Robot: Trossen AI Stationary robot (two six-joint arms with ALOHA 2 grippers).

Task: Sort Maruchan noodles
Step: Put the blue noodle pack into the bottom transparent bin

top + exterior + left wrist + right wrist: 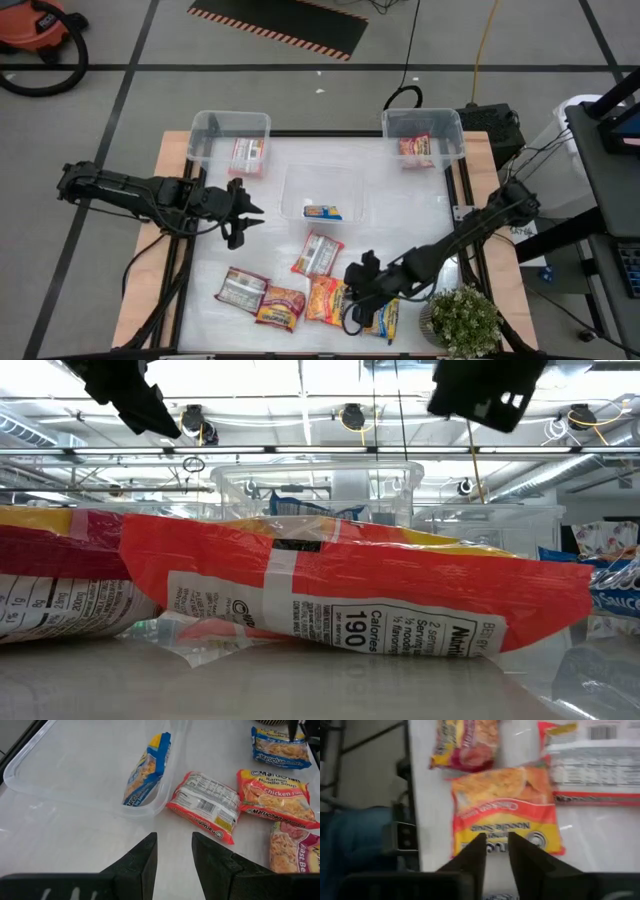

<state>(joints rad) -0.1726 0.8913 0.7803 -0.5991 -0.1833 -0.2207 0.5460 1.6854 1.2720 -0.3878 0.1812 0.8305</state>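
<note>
Several Maruchan packets lie flat on the white table near its front edge: a red one lying back up (318, 253), a silver-grey one (242, 288), a red-pink one (280, 305), an orange one (325, 298) and a blue one (385, 320). One packet lies in each of the three clear bins: red-pink (245, 155), orange-red (415, 148) and blue-yellow (322, 211). My left gripper (245, 213) is open and empty, left of the middle bin (100, 800). My right gripper (352, 303) is open a little, above the near end of the orange packet (505, 805).
Clear bins stand at the far left (230, 125), at the far right (422, 122) and in the middle (320, 175) of the table. A small potted plant (462, 320) stands at the near right corner. A dark frame runs along the table's edges.
</note>
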